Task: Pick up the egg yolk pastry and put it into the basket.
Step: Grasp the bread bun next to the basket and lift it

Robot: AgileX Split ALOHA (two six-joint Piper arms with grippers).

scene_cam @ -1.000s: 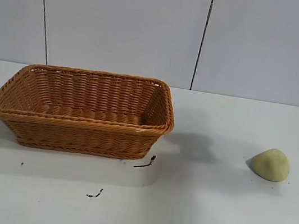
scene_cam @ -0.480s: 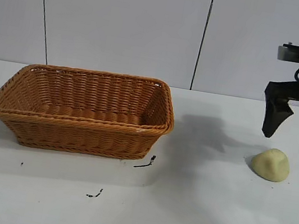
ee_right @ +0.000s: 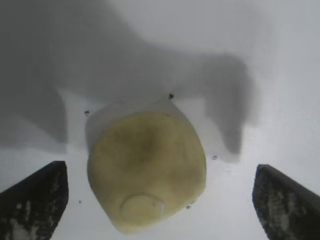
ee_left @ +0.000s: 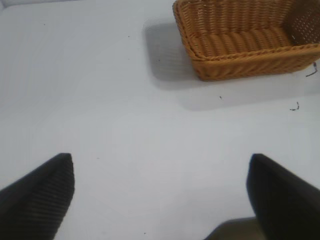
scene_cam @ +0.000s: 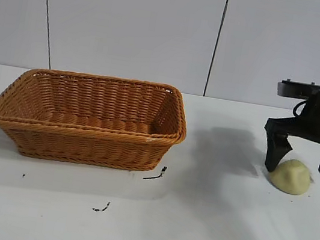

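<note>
Egg yolk pastry (scene_cam: 290,176) between spread jaws — basket (scene_cam: 84,138) well apart

Pale yellow-cream domed egg yolk pastry (ee_right: 146,170) between the right gripper (scene_cam: 303,162) jaws: matt, smooth, doughy-looking, with a faint round dimple on its surface. Black jaws look like hard matt plastic; in the right wrist view their inner faces are scuffed and speckled pale. Left gripper (ee_left: 160,192) jaws: black with a fine ribbed texture. Well off from the right jaws, orange-brown rectangular woven wicker basket (scene_cam: 84,138): rough weave, braided rim, slight sheen. White table (scene_cam: 202,236): smooth, matt, a few dark specks.
</note>
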